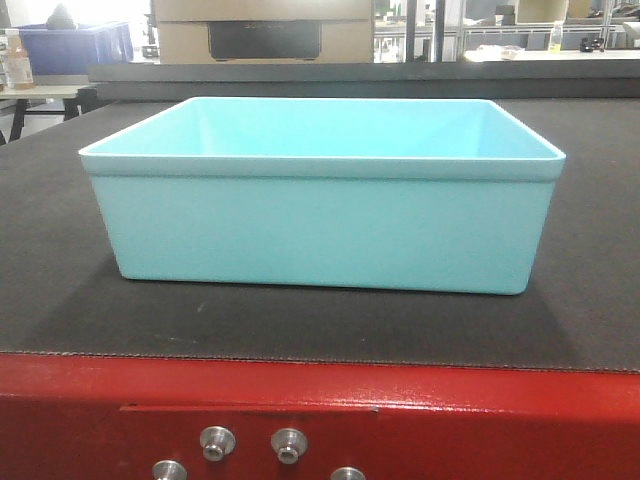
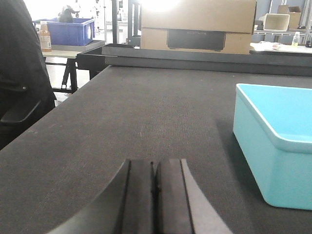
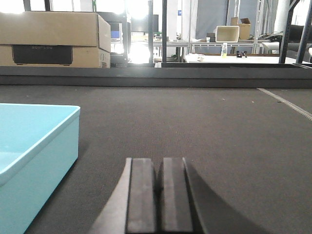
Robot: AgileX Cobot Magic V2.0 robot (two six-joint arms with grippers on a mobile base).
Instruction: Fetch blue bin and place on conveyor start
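The pale turquoise blue bin [image 1: 320, 220] stands upright and empty on the dark grey conveyor belt [image 1: 60, 290], just behind the red frame [image 1: 300, 400] with silver bolts. It also shows at the right of the left wrist view [image 2: 278, 146] and at the left of the right wrist view [image 3: 34, 156]. My left gripper [image 2: 154, 168] is shut and empty, low over the belt to the bin's left. My right gripper [image 3: 160, 165] is shut and empty, low over the belt to the bin's right. Neither touches the bin.
A cardboard box [image 1: 265, 35] stands beyond the belt's far end. A dark blue bin [image 2: 68, 31] and a bottle [image 2: 45, 36] sit on a table at the far left. A person in dark clothes [image 2: 22, 73] stands at the belt's left side.
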